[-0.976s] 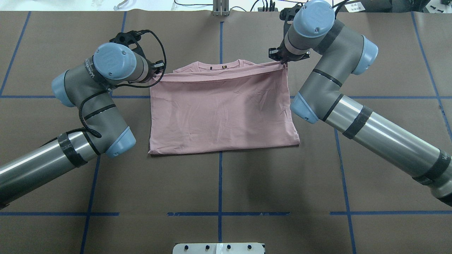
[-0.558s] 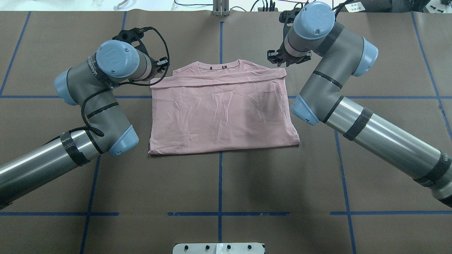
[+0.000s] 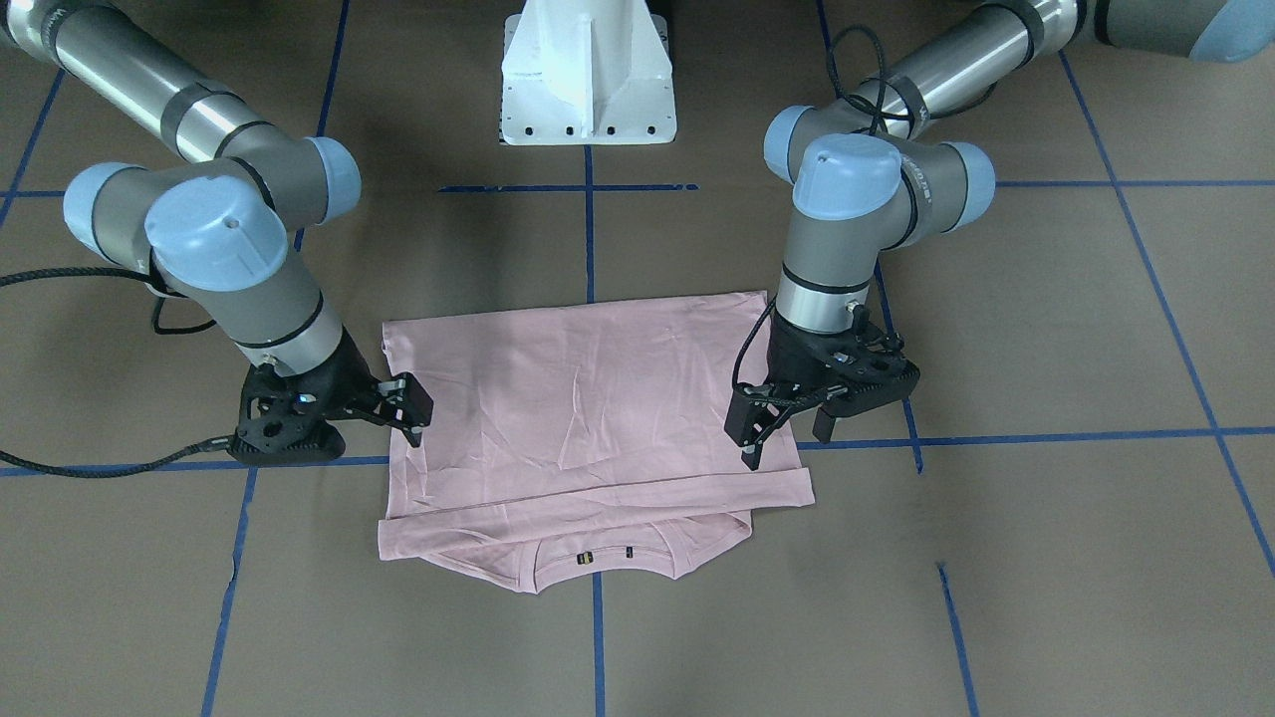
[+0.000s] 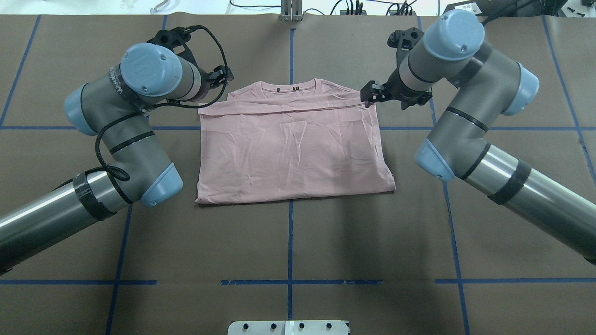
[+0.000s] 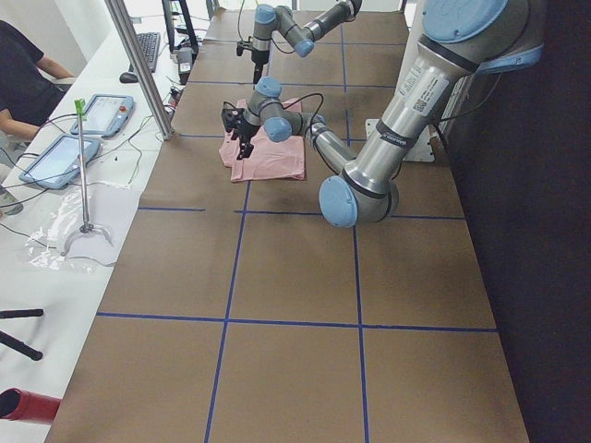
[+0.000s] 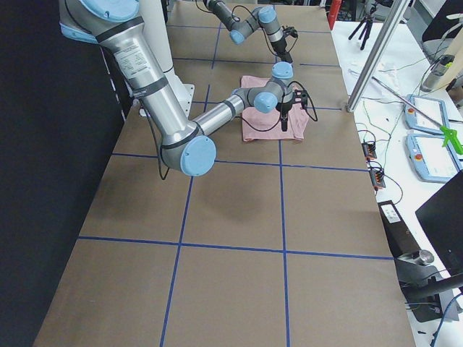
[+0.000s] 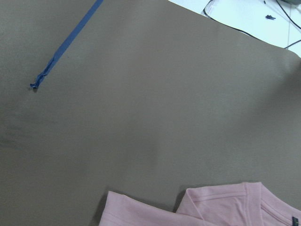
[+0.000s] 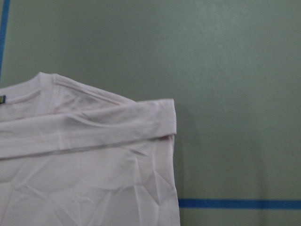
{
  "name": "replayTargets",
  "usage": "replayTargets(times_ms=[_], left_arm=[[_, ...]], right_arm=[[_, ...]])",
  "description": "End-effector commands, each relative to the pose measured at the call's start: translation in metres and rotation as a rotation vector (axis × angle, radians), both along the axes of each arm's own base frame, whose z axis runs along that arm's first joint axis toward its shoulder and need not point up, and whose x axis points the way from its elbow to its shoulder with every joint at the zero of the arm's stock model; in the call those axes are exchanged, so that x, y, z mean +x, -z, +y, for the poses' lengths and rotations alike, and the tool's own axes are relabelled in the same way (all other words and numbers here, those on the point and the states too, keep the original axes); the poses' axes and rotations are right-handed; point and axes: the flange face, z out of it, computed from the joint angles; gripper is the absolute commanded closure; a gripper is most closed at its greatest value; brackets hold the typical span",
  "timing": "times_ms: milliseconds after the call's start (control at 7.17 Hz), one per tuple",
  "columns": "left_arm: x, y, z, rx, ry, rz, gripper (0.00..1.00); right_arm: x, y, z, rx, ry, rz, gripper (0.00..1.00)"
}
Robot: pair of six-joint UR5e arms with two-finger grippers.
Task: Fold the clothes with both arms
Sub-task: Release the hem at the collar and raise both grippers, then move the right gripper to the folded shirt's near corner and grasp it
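The T-shirt [image 4: 293,149] lies flat in the middle of the table [image 4: 363,232], folded into a box shape. Its long side runs from left to right across the table. The neck hole points to the far edge, away from the robot, and it peeks out past the folded top layer.

The left arm [image 4: 125,139] comes in from the left side, bends at the elbow, and points its wrist down. The left gripper [image 3: 787,433] hangs over the far left corner of the shirt. Its two fingers are spread apart and hold nothing. The right arm [image 4: 465,125] bends the same way on the other side. The right gripper [image 4: 387,97] hangs by the far right corner of the shirt, with its fingers spread wide and nothing between them.

Bare brown table lies all around the shirt, with lots of room on the near side. Blue tape lines [image 4: 289,242] cross the table, and one runs under the middle of the shirt. The white base [image 3: 588,70] sits at the near edge, well apart from the shirt.
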Motion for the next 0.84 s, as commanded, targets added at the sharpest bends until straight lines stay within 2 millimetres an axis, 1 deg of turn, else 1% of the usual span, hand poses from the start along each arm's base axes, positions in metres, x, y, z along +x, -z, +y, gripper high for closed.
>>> replayTargets(times_ms=[0,139,279,418,558,697], left_arm=[[-0.009,0.022,0.015,-0.006,0.020,0.053,0.00],[-0.003,0.022,0.019,-0.011,0.013,0.057,0.00],[0.001,0.022,0.023,-0.024,0.019,0.068,0.00],[0.001,0.023,0.024,-0.025,0.019,0.071,0.00],[0.001,0.023,0.024,-0.025,0.019,0.071,0.00],[0.009,0.022,0.030,-0.027,0.006,0.070,0.00]], right_arm=[[0.007,-0.040,0.061,-0.125,-0.001,-0.016,0.00],[-0.012,-0.041,0.075,-0.129,0.025,-0.009,0.00],[-0.027,-0.043,0.086,-0.115,0.035,0.006,0.00],[-0.042,-0.044,0.098,-0.114,0.058,0.012,0.00],[-0.055,-0.048,0.110,-0.111,0.077,0.025,0.01],[-0.066,-0.050,0.119,-0.096,0.081,0.042,0.01]])
